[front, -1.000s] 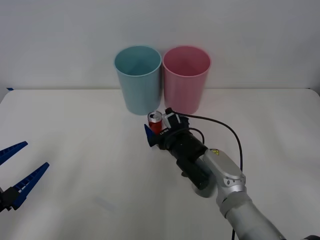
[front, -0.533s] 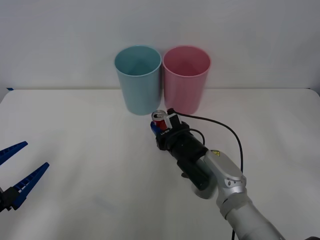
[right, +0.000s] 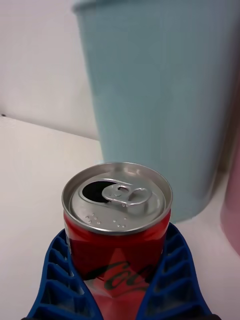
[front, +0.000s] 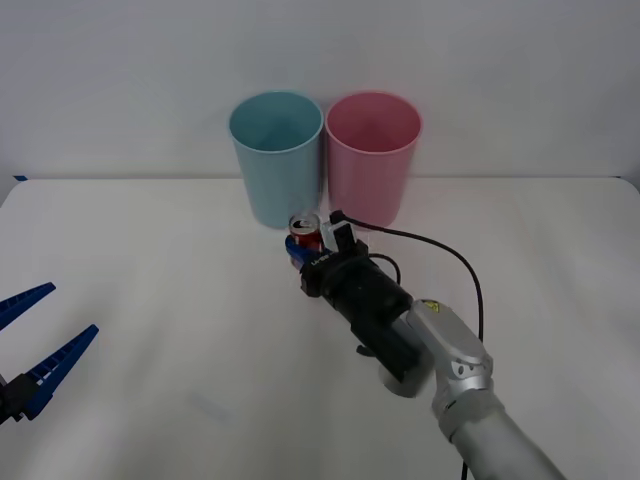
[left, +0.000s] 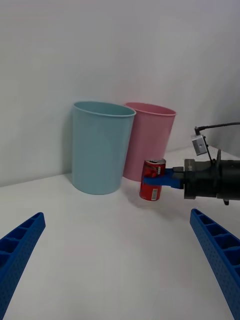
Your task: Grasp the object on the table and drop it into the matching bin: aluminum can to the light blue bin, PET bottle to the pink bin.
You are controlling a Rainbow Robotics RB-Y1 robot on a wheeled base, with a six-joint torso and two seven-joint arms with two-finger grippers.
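Pinching aluminum can (front: 306, 231) w/ right end effector (front: 304, 250), lifted off desk (front: 150, 300); left end effector (front: 38, 345) spread, idle; risk: clipping light blue bin (front: 277, 158) rim if lift too low.

A plain white wall (front: 120, 60) fills the upper part of the front view, smooth and evenly lit, without marks or fittings. Its lower edge runs straight across the frame about a third of the way down. At the far left edge on that line sits a small dark blue spot (front: 18, 178). The light is soft and diffuse, casting faint shadows.
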